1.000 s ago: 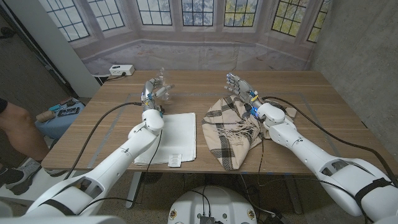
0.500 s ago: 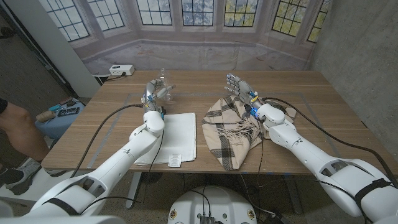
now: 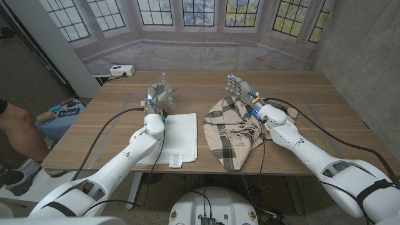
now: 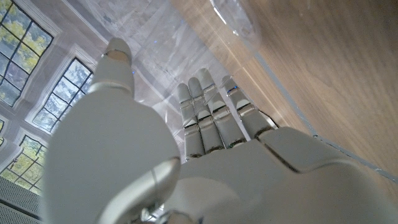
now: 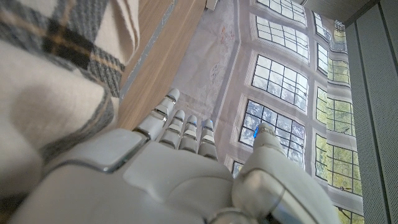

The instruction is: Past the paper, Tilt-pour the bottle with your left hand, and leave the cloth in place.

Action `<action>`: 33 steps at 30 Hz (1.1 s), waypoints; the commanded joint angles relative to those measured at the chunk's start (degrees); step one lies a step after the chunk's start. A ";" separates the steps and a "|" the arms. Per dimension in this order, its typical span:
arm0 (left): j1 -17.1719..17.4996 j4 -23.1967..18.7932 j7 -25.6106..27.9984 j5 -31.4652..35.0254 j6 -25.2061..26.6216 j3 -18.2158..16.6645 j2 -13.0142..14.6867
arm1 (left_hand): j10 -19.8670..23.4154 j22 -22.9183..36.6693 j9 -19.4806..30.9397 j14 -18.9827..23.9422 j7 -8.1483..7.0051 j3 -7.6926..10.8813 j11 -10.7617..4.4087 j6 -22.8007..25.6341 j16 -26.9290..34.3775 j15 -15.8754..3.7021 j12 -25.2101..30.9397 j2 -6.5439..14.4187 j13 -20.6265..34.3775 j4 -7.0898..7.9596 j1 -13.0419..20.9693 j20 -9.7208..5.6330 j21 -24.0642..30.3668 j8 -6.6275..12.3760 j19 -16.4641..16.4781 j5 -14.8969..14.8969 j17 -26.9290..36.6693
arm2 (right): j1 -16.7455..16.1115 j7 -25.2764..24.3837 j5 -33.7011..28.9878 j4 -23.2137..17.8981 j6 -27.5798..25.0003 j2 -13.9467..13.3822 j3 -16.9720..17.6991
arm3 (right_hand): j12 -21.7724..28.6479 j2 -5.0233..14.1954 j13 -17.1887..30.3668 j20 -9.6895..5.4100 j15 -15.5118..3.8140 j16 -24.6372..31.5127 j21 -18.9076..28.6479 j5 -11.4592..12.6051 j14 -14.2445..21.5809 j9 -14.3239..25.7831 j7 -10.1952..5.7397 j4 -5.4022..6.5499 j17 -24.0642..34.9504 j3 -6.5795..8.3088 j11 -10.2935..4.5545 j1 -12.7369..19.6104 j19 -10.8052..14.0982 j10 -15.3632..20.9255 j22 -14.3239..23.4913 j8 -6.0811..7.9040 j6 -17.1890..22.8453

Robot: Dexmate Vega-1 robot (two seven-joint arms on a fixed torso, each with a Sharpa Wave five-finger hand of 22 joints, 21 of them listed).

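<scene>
A clear plastic bottle point(image 3: 164, 83) stands on the table beyond the white paper point(image 3: 176, 133); it is faint against the wood. My left hand point(image 3: 157, 98) is raised around the bottle, which is between its thumb and fingers. In the left wrist view the fingers point(image 4: 208, 118) are straight and together, the thumb stands apart, and the bottle point(image 4: 239, 22) is between the thumb and the fingers. The plaid cloth point(image 3: 231, 128) lies crumpled to the right of the paper. My right hand point(image 3: 240, 87) stands upright and open at the cloth's far edge, and that cloth point(image 5: 56, 81) also shows in the right wrist view.
A small white tag point(image 3: 176, 160) lies on the paper's near edge. A white box point(image 3: 122, 70) sits at the table's far left corner. A person's leg point(image 3: 19, 125) and a blue seat point(image 3: 62, 119) are left of the table.
My left hand has shifted slightly down. The right hand and the cloth have not moved.
</scene>
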 commanded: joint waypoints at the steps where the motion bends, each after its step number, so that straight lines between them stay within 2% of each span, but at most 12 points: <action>1: 0.69 0.04 -0.59 -1.31 0.82 -0.26 0.53 | -0.30 0.07 0.35 -0.13 1.43 5.20 -0.06 2.34 -0.37 -0.03 -0.43 8.89 -0.05 4.32 -4.62 0.04 -0.15 0.23 -0.07 0.32 -0.19 | 0.48 0.44 0.03 0.62 -0.48 0.23 -0.27 | 0.15 0.30 0.27 0.05 0.13 -0.07 0.06 0.02 0.55 0.33 -0.13 -0.05 0.24 0.01 0.01 0.14 0.17 0.68 0.09 0.26 0.63; 13: 0.06 1.81 -1.63 -1.39 -0.18 0.13 1.12 | -1.08 0.01 0.46 -0.94 1.44 5.57 -0.36 1.64 -1.09 0.20 -1.70 8.70 -0.82 4.11 -4.95 -0.08 -0.36 0.12 -0.74 0.46 -1.22 | 1.31 0.43 -0.10 2.50 -0.04 1.36 -0.51 | 0.13 0.35 0.27 0.05 0.17 -0.06 0.10 0.01 0.57 0.33 -0.11 0.00 0.26 0.03 0.07 0.09 0.33 0.62 0.08 0.23 0.59; 33: -0.38 1.53 -4.00 -0.57 -0.79 1.03 2.98 | -3.82 -0.01 -0.03 -3.89 0.40 5.20 0.09 -2.60 -1.74 0.98 -4.02 8.04 -1.89 3.96 -5.75 0.26 -1.09 -1.87 -2.90 0.14 -1.83 | 1.15 0.13 0.05 3.75 1.62 2.30 -0.23 | 0.11 0.38 0.28 0.32 0.25 -0.06 0.18 0.02 0.71 0.33 -0.04 -0.01 0.25 0.13 0.07 0.10 0.66 0.58 0.07 0.24 0.65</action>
